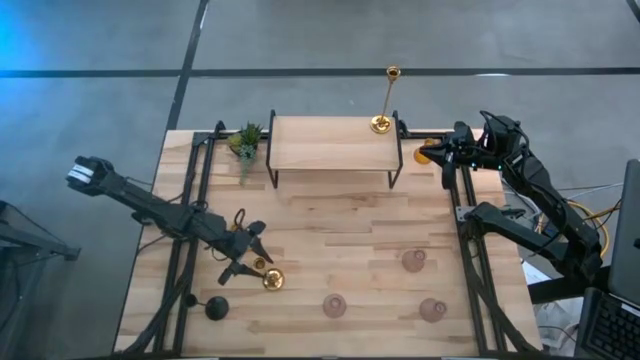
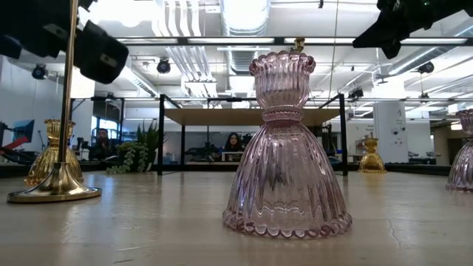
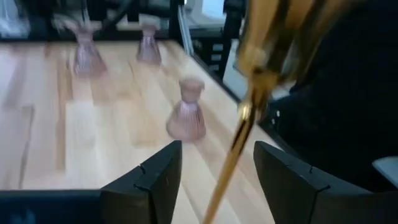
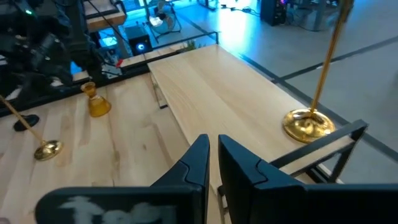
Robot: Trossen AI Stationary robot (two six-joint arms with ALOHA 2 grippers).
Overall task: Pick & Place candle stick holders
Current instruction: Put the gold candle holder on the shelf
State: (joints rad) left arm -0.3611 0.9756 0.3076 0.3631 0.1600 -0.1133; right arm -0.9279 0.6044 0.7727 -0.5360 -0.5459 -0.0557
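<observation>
Wrist view: my left fingers (image 3: 149, 180) stand apart around a brass stick (image 3: 239, 134), not pinching it; my right gripper (image 4: 213, 163) waits closed by the shelf (image 4: 211, 87).

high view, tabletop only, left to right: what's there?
Black stemmed holder → left gripper → brass stick with round base → pink glass holder → second pink holder → third pink holder

floor (image 1: 400, 40): grey concrete | ceiling (image 2: 199, 52): exposed white ducts, bright lights | table (image 1: 330, 230): light wood
</observation>
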